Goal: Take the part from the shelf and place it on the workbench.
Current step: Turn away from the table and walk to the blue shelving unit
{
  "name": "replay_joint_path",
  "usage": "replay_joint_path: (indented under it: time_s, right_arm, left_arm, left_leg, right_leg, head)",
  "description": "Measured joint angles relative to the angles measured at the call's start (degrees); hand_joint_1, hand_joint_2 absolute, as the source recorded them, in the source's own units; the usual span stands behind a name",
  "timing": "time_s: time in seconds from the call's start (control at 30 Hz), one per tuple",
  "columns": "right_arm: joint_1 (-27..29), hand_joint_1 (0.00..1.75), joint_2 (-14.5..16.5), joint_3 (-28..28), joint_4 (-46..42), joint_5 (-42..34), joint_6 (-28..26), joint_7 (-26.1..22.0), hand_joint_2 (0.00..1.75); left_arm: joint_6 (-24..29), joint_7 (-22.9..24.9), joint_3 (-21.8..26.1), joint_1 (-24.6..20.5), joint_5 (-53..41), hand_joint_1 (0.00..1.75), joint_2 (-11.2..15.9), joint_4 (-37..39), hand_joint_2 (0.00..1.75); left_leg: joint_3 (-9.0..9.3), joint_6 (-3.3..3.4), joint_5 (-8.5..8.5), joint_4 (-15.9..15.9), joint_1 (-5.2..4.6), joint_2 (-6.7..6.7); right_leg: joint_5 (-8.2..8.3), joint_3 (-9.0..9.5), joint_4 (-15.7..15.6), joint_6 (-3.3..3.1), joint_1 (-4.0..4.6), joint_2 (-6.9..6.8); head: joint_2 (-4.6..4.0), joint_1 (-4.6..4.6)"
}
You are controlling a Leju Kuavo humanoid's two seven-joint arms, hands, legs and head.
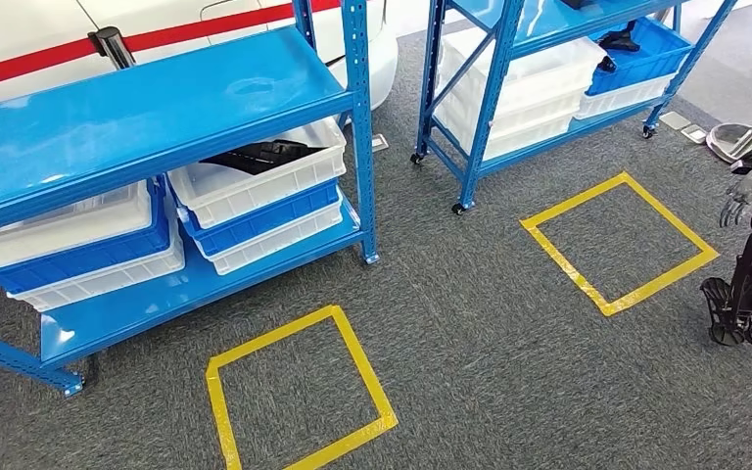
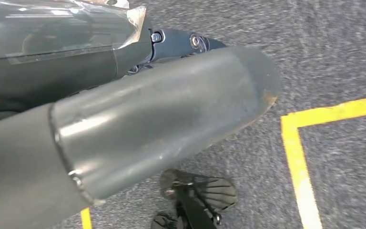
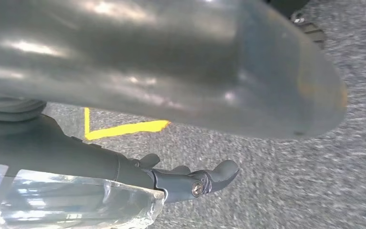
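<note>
Two blue shelves (image 1: 157,108) stand on grey carpet (image 1: 470,323) marked with yellow tape squares (image 1: 299,392). Dark part (image 1: 259,155) lies in a white bin (image 1: 255,181). Left robot hand (image 2: 171,109) and right robot hand (image 3: 195,71): grasp unclear.

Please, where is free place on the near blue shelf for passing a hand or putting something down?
The top board of the near blue shelf is bare. The level beneath is crowded with stacked white and blue bins. The lowest board shows a bare strip in front of the bins.

Left hand (image 2: 171,95) is seen hanging above the floor, thumb extended, nothing held. Right hand (image 3: 195,95) likewise; fingers (image 3: 209,179) slightly curled, empty.
</note>
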Motion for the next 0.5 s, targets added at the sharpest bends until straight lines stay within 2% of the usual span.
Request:
replay_joint_path:
  time_s: [0.03,0.07,0.13,0.17,0.23,0.27,0.33,0.37,0.4,0.43,0.5]
  right_arm:
    - [-0.1,0.00,0.1,0.0,0.0,0.0,-0.1,0.0,0.00]
    - [-0.1,0.00,0.2,0.0,0.0,0.1,-0.2,0.0,0.00]
    - [-0.2,0.00,0.3,0.0,0.0,0.3,-0.3,0.0,0.00]
    - [-0.2,0.00,0.4,0.1,0.0,0.4,-0.3,0.0,0.00]
    - [-0.2,0.00,0.4,0.1,0.0,0.4,-0.3,0.0,0.00]
    - [-0.2,0.00,0.4,0.1,0.0,0.4,-0.3,0.0,0.00]
    - [-0.1,0.00,0.3,0.2,0.0,0.4,-0.3,0.0,0.00]
    - [0.0,0.00,0.3,0.2,0.0,0.4,-0.3,0.1,0.00]
    - [0.1,0.00,0.3,0.2,0.0,0.5,-0.3,0.1,0.00]
    - [0.2,0.00,0.2,0.2,0.0,0.5,-0.3,0.1,0.00]
    - [0.2,0.00,0.1,0.2,0.0,0.5,-0.3,0.1,0.00]
  left_arm:
    - [0.0,0.0,0.0,0.0,0.0,0.00,0.1,0.0,0.00]
    - [0.0,0.0,0.0,-0.1,0.0,0.00,0.1,0.0,0.00]
    - [0.0,0.0,0.0,-0.1,0.0,0.00,0.2,0.0,0.00]
    - [0.0,0.0,0.0,-0.1,0.0,0.00,0.2,0.0,0.00]
    - [0.0,0.0,0.0,-0.1,0.0,0.00,0.2,0.0,0.00]
    - [0.0,0.0,0.0,-0.1,0.0,0.00,0.2,0.0,0.00]
    - [0.0,0.0,0.0,-0.2,0.0,0.00,0.1,0.0,0.00]
    - [0.0,0.0,0.0,-0.1,0.0,0.00,0.1,0.0,0.00]
    - [0.0,0.1,0.0,-0.1,0.0,0.00,0.1,0.0,0.00]
    - [0.0,0.1,0.0,-0.1,0.0,0.00,0.1,0.0,0.00]
    - [-0.1,0.1,0.0,-0.1,-0.1,0.00,0.0,0.0,0.00]
  left_leg:
    - [1.25,0.43,1.22,-3.0,-0.20,0.01]
    - [2.00,0.80,1.54,-4.7,-0.42,0.03]
    - [2.45,1.36,0.88,-5.4,-0.83,0.02]
    - [2.93,1.62,0.90,-5.9,-0.72,0.01]
    - [4.29,2.09,1.10,-7.2,-0.49,0.01]
    - [4.94,2.29,1.11,-7.7,-0.33,0.07]
    - [5.60,2.57,0.63,-7.9,-0.45,0.10]
    - [5.95,2.61,0.29,-7.9,-0.49,0.05]
    - [6.39,2.59,-0.08,-7.9,-0.52,-0.04]
    - [6.93,2.49,-0.49,-7.8,-0.51,-0.16]
    - [8.00,2.04,-1.49,-7.8,-0.57,-0.31]
  right_leg:
    - [-0.34,0.24,-0.1,0.21,0.15,0.08]
    - [-0.63,0.32,-0.1,0.47,0.22,0.12]
    - [-1.03,0.40,-0.5,1.16,0.29,0.07]
    - [-1.21,0.60,-0.6,1.43,0.28,-0.03]
    - [-2.32,-0.16,1.7,1.56,0.44,-0.21]
    - [-3.49,-1.68,4.7,1.42,0.46,-0.25]
    - [-6.04,-6.50,12.6,1.21,0.46,-0.26]
    - [-6.44,-8.56,15.3,1.40,0.46,-0.27]
    - [-5.82,-9.70,16.1,1.82,0.46,-0.27]
    - [-4.15,-9.67,14.4,2.39,0.44,-0.29]
    - [0.63,-7.20,6.6,3.32,0.31,-0.46]
  head:
    - [0.00,-0.01]
    - [0.00,-0.01]
    - [0.00,-0.06]
    - [0.00,-0.04]
    - [0.00,0.01]
    - [0.00,0.04]
    - [-0.01,0.07]
    - [-0.01,0.07]
    - [-0.01,0.07]
    - [0.00,0.07]
    - [0.00,0.08]
